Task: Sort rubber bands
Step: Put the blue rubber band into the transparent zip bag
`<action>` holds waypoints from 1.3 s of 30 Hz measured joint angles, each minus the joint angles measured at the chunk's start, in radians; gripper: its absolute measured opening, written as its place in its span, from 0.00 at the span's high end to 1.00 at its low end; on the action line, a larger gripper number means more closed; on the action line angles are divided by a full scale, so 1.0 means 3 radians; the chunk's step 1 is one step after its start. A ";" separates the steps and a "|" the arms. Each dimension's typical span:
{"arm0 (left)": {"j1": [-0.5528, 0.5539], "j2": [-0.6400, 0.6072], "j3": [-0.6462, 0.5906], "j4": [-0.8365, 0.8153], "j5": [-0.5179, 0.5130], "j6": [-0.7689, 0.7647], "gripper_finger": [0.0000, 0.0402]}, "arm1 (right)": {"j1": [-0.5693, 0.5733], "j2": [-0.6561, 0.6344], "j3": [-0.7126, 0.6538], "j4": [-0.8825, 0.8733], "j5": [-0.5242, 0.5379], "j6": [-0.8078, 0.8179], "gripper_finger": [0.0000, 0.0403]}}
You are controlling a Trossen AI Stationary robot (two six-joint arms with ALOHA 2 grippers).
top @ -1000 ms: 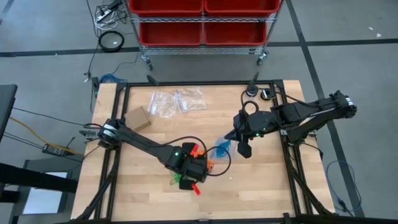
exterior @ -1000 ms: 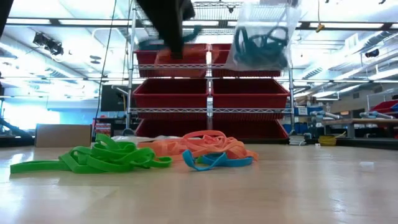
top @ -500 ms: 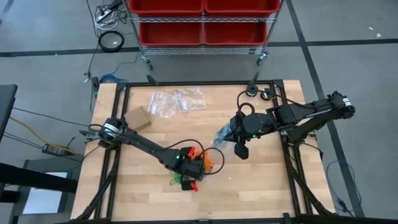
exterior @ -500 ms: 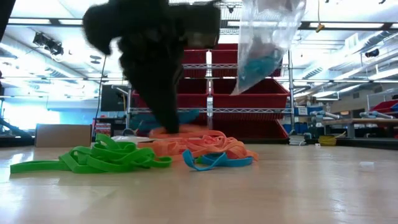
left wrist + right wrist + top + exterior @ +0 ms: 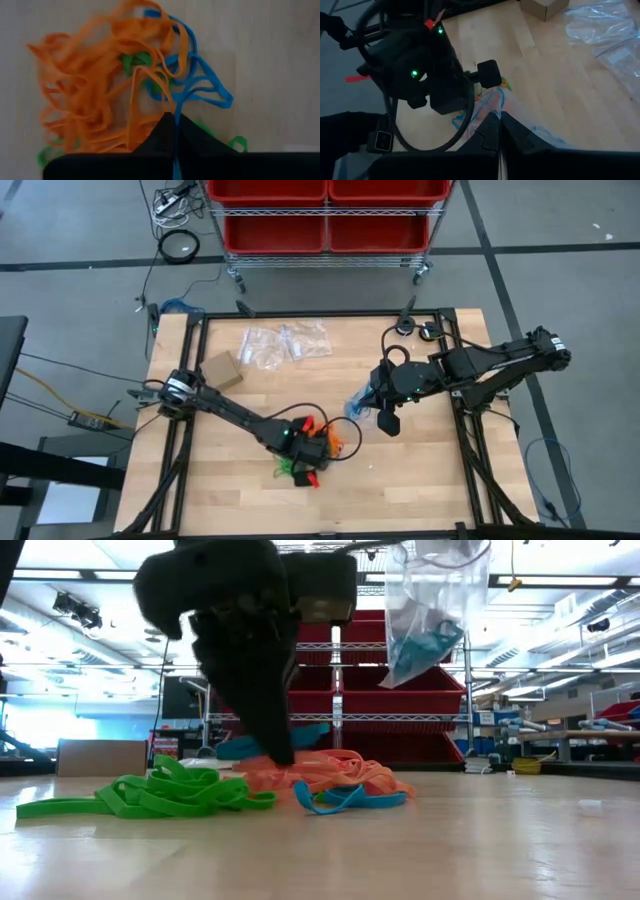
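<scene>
Rubber bands lie heaped at the table's middle front: orange ones [image 5: 325, 773], green ones [image 5: 150, 795] and a few blue ones [image 5: 350, 798]. My left gripper [image 5: 280, 755] stands down on the orange heap [image 5: 85, 95], shut, with a blue band [image 5: 300, 730] at its tips. Toward the table's right my right gripper [image 5: 498, 118] is raised and shut on a clear plastic bag [image 5: 432, 610] with blue bands inside. In the high view this bag [image 5: 357, 407] hangs left of the right arm. My left gripper pinches a blue band between its two shut fingers; a blue strand [image 5: 174, 170] runs back between them. The fingers come steeply from above, tips on the orange heap. The band loops out beside the tips [image 5: 200, 92] and lies on the pile. My right gripper pinches the clear bag's upper part [image 5: 492, 102] between its shut fingers, slanting down from the table's right. The bag hangs below the fingers, clear of the table, with the blue bands sunk toward its lower corner [image 5: 425, 645].
Two more clear bags [image 5: 285, 343] and a small cardboard box [image 5: 221, 368] lie at the table's far left. Black cables loop by both arms. A shelf with red bins [image 5: 325, 210] stands beyond the far edge. Bare wood shows at the near right.
My left gripper has come down from above onto the orange heap, bringing a blue band with it, and has kept shut. The bag under my right gripper has swung and turned, and its blue bands have slid lower in it.
</scene>
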 joint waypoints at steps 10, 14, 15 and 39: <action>-0.0009 -0.0013 0.0683 -0.0590 -0.0332 0.0188 0.97 | 0.0001 0.0000 0.0000 -0.0001 -0.0009 0.0000 1.00; -0.0009 -0.0015 0.0726 -0.0623 -0.0400 0.0194 0.97 | 0.0001 0.0000 0.0000 -0.0001 -0.0052 0.0000 1.00; -0.0009 -0.0015 0.0722 -0.0639 -0.0389 0.0195 0.97 | 0.0001 0.0000 0.0000 -0.0003 -0.0062 0.0000 1.00; -0.0009 -0.0015 0.0329 -0.0344 -0.0229 -0.0002 0.95 | 0.0001 -0.0002 0.0000 0.0000 -0.0066 0.0000 1.00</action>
